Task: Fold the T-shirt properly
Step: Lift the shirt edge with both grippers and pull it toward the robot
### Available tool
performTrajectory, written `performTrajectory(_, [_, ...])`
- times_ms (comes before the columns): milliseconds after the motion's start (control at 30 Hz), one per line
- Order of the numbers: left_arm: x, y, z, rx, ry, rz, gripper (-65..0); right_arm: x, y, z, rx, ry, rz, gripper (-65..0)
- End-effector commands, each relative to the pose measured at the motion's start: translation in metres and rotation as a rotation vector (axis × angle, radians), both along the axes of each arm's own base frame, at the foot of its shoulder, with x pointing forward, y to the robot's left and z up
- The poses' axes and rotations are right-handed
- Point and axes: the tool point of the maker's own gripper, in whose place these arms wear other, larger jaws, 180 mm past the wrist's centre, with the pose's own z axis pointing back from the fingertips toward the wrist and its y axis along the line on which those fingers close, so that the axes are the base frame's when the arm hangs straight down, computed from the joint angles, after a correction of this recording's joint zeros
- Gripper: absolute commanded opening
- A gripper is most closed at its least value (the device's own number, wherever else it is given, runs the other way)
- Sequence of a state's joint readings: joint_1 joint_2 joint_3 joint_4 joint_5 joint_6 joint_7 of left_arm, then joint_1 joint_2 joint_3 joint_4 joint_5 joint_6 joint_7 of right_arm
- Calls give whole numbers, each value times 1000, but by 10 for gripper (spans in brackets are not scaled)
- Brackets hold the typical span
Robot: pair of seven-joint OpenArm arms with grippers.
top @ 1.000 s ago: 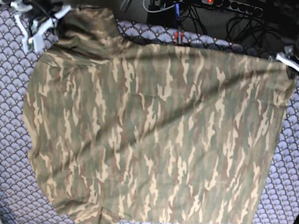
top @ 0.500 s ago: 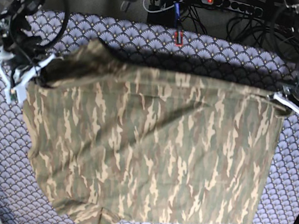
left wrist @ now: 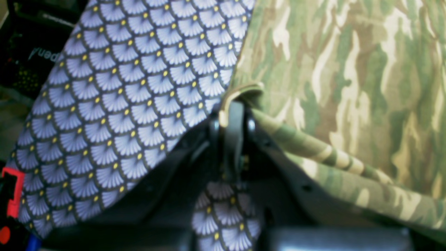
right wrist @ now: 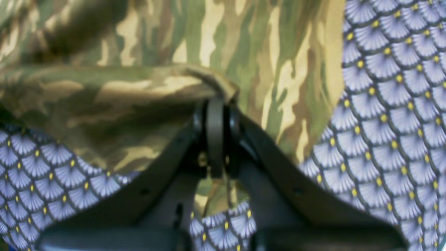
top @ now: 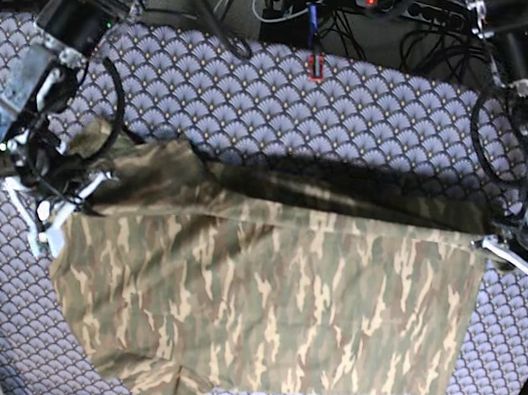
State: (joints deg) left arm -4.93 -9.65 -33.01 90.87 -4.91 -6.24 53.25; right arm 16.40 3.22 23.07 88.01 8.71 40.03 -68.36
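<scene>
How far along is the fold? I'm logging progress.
Done: both grippers have pinched the T-shirt's far edge. In hand: left gripper and right gripper carry it toward the near hem, roughly partway over. Left: laying it down, plus further folds.

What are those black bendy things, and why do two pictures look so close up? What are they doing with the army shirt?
Those are two robot arms. One picture looks down from above; the other two come from small cameras on each arm's wrist, so they sit very close. On the purple patterned tablecloth lies a camouflage T-shirt. Each arm ends in a gripper, a pinching hand. The left gripper, on the right side of the top picture, is shut on one end of the shirt's far edge. The right gripper is shut on the other end. The far edge is lifted off the cloth and held over the rest of the shirt, as for a fold.
</scene>
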Motion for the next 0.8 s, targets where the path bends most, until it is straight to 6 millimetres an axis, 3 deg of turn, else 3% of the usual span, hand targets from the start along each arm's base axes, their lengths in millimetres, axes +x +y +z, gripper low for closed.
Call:
performTrajectory(0, [8, 10, 13, 39, -39, 12, -643, 17, -6, 19, -14, -66, 3, -650])
performTrajectory(233, [29, -16, -2, 67, 25, -100, -643, 41, -10, 22, -4, -73, 22, -650])
performTrajectory(433, [50, -28, 12, 120, -30, -161, -643, 60, -24, 26, 15, -92, 9, -650])
performTrajectory(533, [50, -17, 10, 174, -2, -155, -643, 68, -29, 31, 20, -116, 5, -650])
performTrajectory(767, [51, -8, 4, 205, 35, -141, -643, 87, -16, 40, 1, -131, 70, -650])
